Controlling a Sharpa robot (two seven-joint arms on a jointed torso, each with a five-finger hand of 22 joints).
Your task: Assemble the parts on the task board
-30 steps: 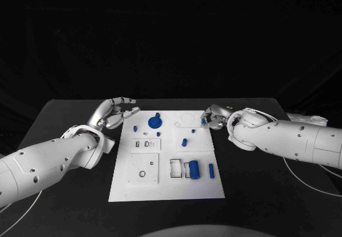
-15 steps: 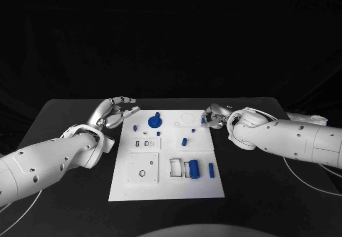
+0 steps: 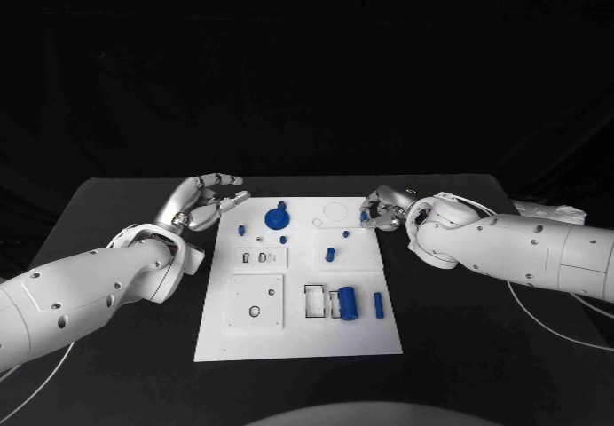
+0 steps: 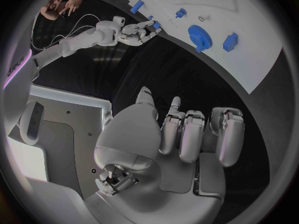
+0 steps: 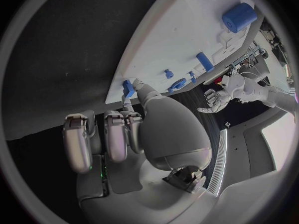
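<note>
your right hand pinches a small blue part at the task board edge; your left hand hovers empty, fingers loosely apart.

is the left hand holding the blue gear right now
No, the blue gear lies on the task board, while the left hand sits off the board's edge with its fingers apart and nothing in them.
</note>
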